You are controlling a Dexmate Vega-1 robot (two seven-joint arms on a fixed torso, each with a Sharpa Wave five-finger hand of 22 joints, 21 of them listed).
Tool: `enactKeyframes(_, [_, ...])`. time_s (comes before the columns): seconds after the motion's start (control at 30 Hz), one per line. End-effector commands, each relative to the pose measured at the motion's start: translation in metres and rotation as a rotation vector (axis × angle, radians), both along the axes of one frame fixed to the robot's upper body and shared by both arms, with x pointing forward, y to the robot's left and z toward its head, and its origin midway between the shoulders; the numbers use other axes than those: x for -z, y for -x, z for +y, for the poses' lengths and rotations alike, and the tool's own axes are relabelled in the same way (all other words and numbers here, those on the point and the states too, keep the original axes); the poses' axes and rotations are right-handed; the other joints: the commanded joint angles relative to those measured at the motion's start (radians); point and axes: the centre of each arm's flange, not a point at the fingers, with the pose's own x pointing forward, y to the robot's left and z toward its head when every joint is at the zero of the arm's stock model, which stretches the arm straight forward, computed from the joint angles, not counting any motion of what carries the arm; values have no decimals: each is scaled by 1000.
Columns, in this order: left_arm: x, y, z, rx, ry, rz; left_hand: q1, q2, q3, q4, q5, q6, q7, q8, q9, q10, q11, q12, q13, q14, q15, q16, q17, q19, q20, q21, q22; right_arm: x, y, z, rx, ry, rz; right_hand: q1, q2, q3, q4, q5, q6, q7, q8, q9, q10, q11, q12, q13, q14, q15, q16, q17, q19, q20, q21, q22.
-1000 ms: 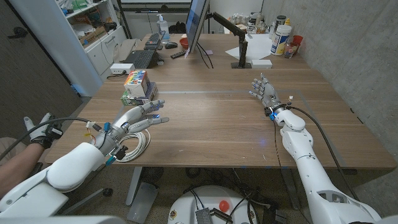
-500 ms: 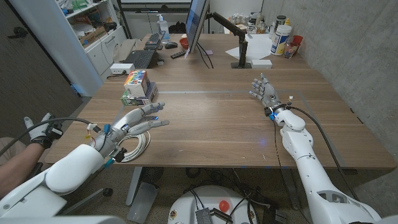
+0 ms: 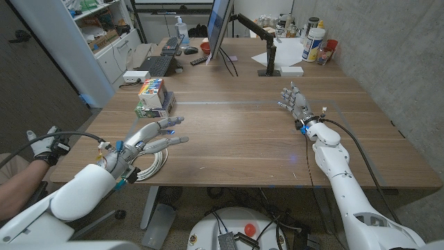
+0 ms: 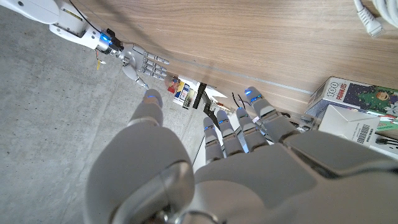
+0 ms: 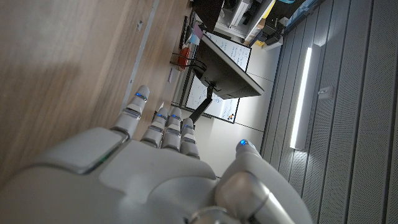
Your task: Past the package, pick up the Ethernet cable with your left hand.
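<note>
We see nothing grasped yet: left hand (image 3: 149, 139) fingers spread, empty, above coiled white Ethernet cable (image 3: 151, 165) near colourful boxed package (image 3: 154, 96); grasp remains.

The counter (image 3: 236, 139) is matt brown wood with visible grain. The left hand (image 3: 149, 140) has smooth, glossy grey plastic shells. The package (image 3: 154, 95) is printed cardboard, and the Ethernet cable (image 3: 154, 165) has smooth white sheathing.

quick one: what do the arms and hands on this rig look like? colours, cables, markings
Arms: glossy white rounded shells, a black cable running along each forearm. Wrists carry blue fittings with thin coloured wires. Left hand and right hand are silver-grey metal with segmented fingers and small blue-lit fingertips. No printed markings visible.
</note>
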Motion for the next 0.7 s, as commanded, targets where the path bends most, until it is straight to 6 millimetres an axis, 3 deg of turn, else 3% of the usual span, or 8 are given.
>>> enactKeyframes(0.03, [2, 2, -3, -74, -63, 10, -5, 1, -6, -1, 10, 15, 0, 10, 2, -1, 3, 1, 3, 2, -48, 0, 1, -7, 4, -4, 4, 0, 0, 0, 1, 2, 2, -5, -3, -3, -2, 4, -4, 0, 2, 4, -2, -1, 6, 1, -1, -1, 6, 1, -6, -2, -1, 2])
enactKeyframes(0.7, [3, 9, -5, -115, -142, -35, 0, 10, -10, -3, 12, 25, -17, 8, 3, 19, -10, 8, 6, 15, -63, 2, 1, -9, 5, -4, 4, 1, 0, 0, 0, 2, 2, -6, -3, -4, -2, 4, -4, 0, 3, 4, -3, -1, 6, 1, -1, -1, 7, 1, -6, 0, -3, 2])
